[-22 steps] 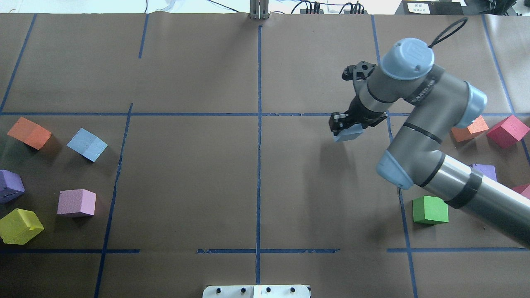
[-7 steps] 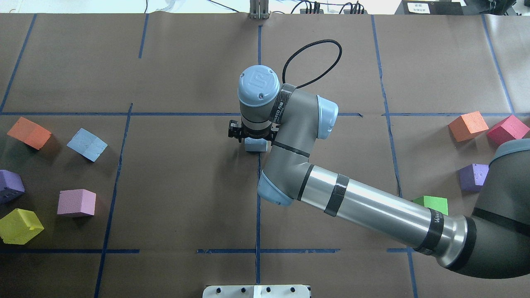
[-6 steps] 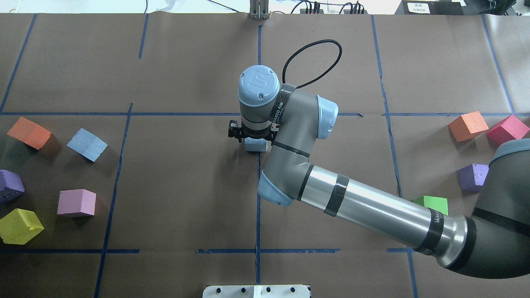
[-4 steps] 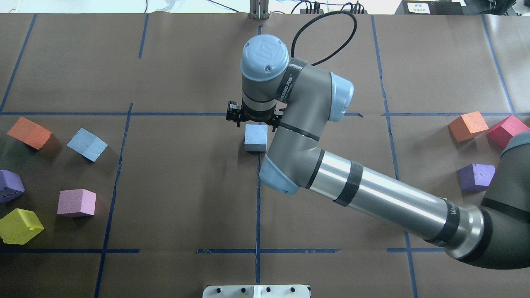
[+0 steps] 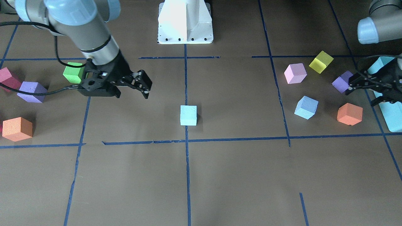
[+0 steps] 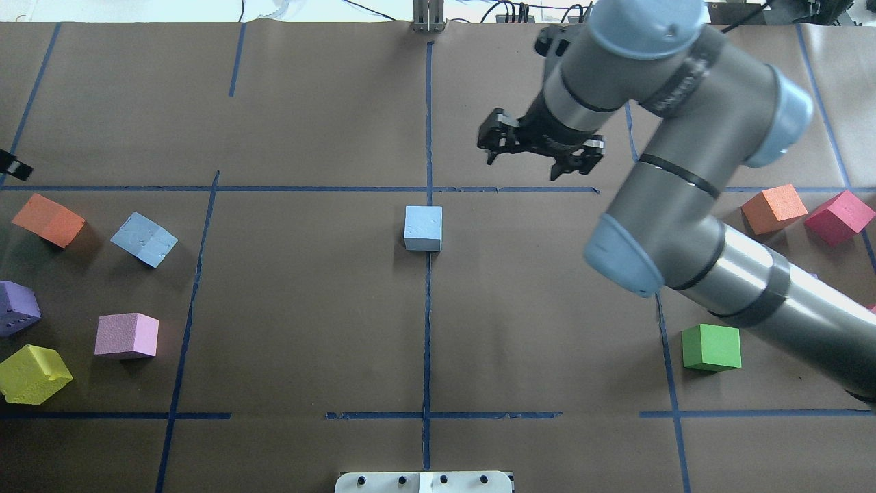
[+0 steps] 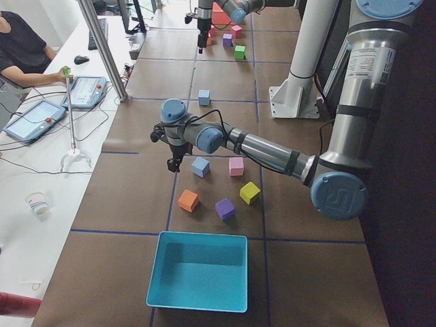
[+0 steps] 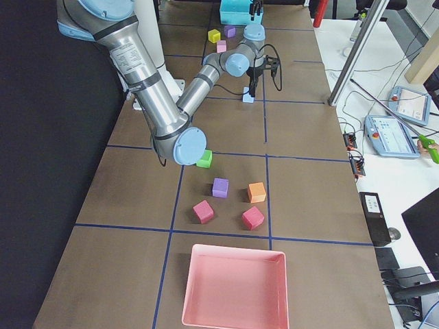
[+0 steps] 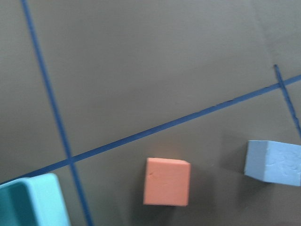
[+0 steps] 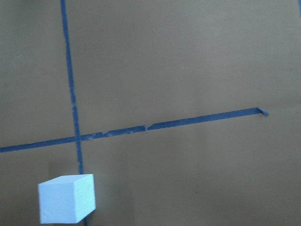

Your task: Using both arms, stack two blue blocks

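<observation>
One blue block point(image 6: 423, 228) stands alone at the table's centre on the tape cross; it also shows in the front view point(image 5: 188, 115) and the right wrist view point(image 10: 67, 198). The other blue block point(image 6: 144, 239) lies at the table's left, tilted, among other cubes point(image 5: 306, 107) point(image 9: 273, 161). My right gripper point(image 6: 523, 164) is open and empty, raised above the table, beyond and to the right of the centre block point(image 5: 132, 94). My left gripper point(image 5: 361, 94) is open and empty and hovers near the left blue block, by the orange and purple cubes point(image 7: 172, 163).
On the left lie an orange cube point(image 6: 48, 219), a purple cube point(image 6: 17, 308), a pink cube point(image 6: 126, 335) and a yellow cube point(image 6: 33, 373). On the right lie orange point(image 6: 773, 207), red point(image 6: 838, 216) and green point(image 6: 712, 347) cubes. A teal box point(image 7: 197, 272) and a pink tray point(image 8: 233, 288) stand at the table's ends.
My right gripper carried the blue block to the centre, set it down, opened, then rose and swung away to the right. My left gripper's tip has come in at the overhead view's left edge.
</observation>
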